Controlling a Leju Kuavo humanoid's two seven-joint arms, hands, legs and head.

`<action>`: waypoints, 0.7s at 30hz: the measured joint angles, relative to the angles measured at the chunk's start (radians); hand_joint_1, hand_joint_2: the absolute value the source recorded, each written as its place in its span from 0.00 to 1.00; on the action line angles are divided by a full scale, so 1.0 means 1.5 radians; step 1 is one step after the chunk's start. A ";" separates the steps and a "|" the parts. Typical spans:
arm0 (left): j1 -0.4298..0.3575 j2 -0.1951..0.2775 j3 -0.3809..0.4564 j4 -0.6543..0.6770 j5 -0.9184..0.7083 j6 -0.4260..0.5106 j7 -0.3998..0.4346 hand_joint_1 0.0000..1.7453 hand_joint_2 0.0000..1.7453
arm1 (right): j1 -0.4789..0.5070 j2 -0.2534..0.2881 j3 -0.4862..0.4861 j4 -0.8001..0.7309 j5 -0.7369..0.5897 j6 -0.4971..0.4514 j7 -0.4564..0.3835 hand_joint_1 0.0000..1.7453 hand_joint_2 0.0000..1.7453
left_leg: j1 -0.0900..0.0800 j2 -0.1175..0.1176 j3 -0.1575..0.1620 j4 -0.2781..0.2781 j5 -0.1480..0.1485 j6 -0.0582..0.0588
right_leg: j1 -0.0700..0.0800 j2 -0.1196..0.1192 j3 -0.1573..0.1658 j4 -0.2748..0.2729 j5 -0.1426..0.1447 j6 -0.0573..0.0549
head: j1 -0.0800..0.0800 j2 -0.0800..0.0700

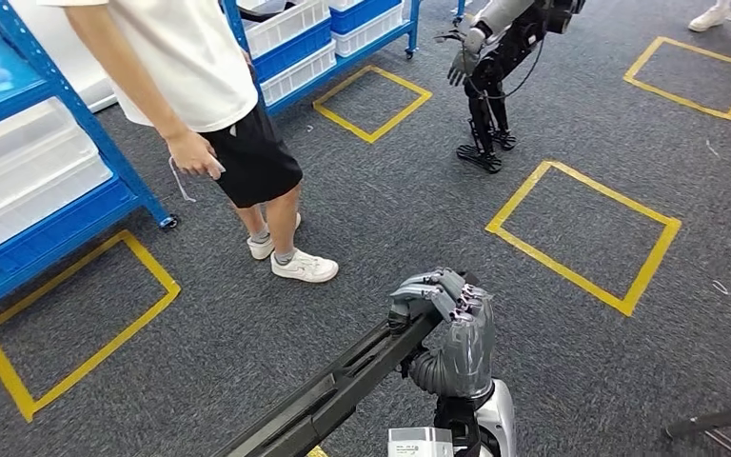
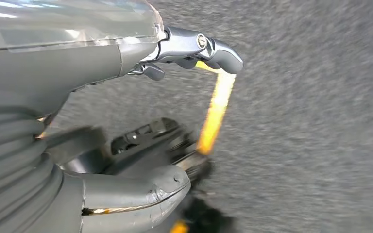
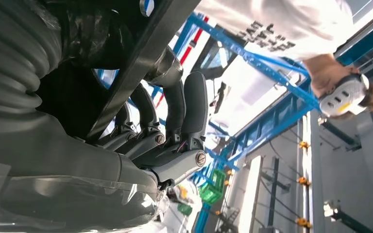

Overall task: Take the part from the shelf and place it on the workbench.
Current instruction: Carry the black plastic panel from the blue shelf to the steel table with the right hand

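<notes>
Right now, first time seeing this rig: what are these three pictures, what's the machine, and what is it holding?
It is a walking humanoid robot with two arms and many-fingered hands. The wide picture comes from its head, looking down at grey carpet marked with yellow tape squares. There its right hand grips one end of a long black part. Blue shelving with white bins stands at the left, a person is beside it, and another robot stands further back. The other two pictures come from wrist cameras and are turned. The right wrist view shows the fingers wrapped around the part. The left wrist view is blurred; the left hand is over the carpet and holds nothing.
</notes>
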 joint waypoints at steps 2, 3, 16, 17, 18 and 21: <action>-0.001 0.003 0.009 0.000 0.008 0.001 -0.011 0.00 1.00 | -0.005 0.002 -0.001 0.000 -0.010 0.003 -0.006 1.00 1.00 | -0.004 -0.026 0.026 -0.061 0.022 0.015 | -0.003 0.015 -0.002 -0.001 0.004 0.004 | 0.000 0.000; -0.001 0.005 0.013 0.000 0.010 0.003 -0.012 0.00 1.00 | -0.007 0.002 -0.002 0.000 -0.014 0.003 -0.008 1.00 1.00 | -0.005 -0.030 0.029 -0.069 0.021 0.019 | -0.005 0.022 -0.004 -0.002 0.006 0.008 | 0.000 0.000; 0.017 0.032 0.046 0.000 0.021 0.015 -0.006 0.00 1.00 | 0.074 0.000 -0.086 -0.048 -0.044 -0.039 -0.056 1.00 1.00 | -0.001 0.079 0.038 -0.082 0.021 0.006 | -0.016 -0.086 -0.011 0.035 -0.018 0.042 | 0.000 0.000; 0.013 0.031 0.046 0.000 0.021 0.013 -0.010 0.00 1.00 | 0.074 0.000 -0.093 -0.051 -0.047 -0.036 -0.059 1.00 1.00 | -0.002 0.084 0.038 -0.076 0.016 0.001 | -0.015 -0.092 0.001 0.014 -0.013 0.038 | 0.000 0.000; 0.008 0.031 0.047 -0.001 0.020 0.012 -0.014 0.00 1.00 | 0.075 0.000 -0.099 -0.053 -0.050 -0.033 -0.061 1.00 1.00 | -0.003 0.088 0.038 -0.073 0.013 -0.003 | -0.012 -0.093 0.003 0.010 -0.015 0.032 | 0.000 0.000; -0.003 0.028 0.048 -0.001 0.020 0.010 -0.019 0.00 1.00 | 0.075 0.000 -0.113 -0.059 -0.054 -0.028 -0.065 1.00 1.00 | 0.000 0.087 0.041 -0.068 0.005 -0.014 | -0.012 -0.073 -0.001 0.007 -0.009 0.018 | 0.000 0.000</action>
